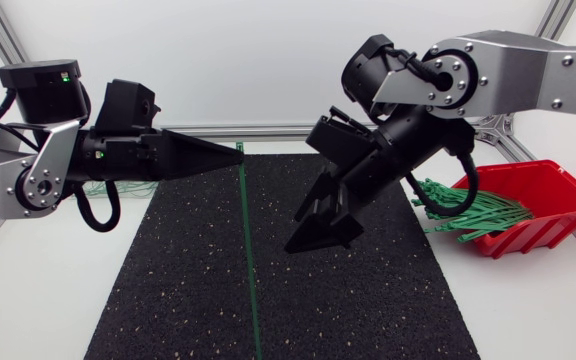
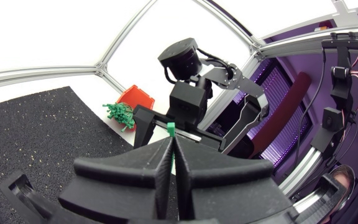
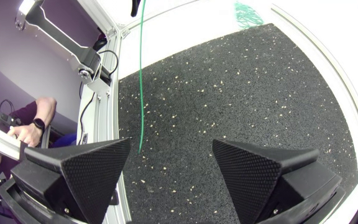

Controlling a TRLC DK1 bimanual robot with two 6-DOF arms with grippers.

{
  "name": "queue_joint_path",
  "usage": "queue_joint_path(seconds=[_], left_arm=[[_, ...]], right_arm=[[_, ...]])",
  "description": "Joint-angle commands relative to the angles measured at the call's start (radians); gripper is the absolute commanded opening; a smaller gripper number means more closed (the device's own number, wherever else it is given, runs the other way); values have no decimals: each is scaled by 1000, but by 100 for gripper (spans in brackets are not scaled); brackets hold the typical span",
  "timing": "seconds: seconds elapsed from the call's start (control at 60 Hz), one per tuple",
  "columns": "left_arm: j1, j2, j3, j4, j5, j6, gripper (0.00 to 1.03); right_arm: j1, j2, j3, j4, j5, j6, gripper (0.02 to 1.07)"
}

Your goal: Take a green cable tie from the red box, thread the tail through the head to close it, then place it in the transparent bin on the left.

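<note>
Between left tool (image 1: 236, 152) tips, green cable tie (image 1: 247, 250) dangling, right tool (image 1: 318, 243) spread

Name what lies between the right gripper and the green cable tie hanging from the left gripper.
Only bare black mat separates the right gripper from the cable tie; the head view shows it.

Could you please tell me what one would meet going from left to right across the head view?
left gripper → green cable tie hanging from it → right gripper → pile of green cable ties → red box
</note>
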Motion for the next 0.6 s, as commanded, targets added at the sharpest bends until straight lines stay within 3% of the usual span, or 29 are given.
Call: queue_joint_path(seconds=[0.0,0.15,0.333,0.5,0.583], left_arm=[[-11,-5,46,-3,-11,-34,4],[-21,-3,61,-5,-29,-48,4],[-34,-6,67,-17,-47,-49,4],[-46,-14,76,-28,-58,-49,4],[-57,-20,78,-29,-60,-49,4]], right_arm=[[-9,2,-8,-34,13,-46,103],[-34,3,38,-154,10,-140,103],[-26,-57,21,-143,25,-155,103],[20,-71,12,-149,142,-103,103],[68,-38,32,-272,71,-165,103]])
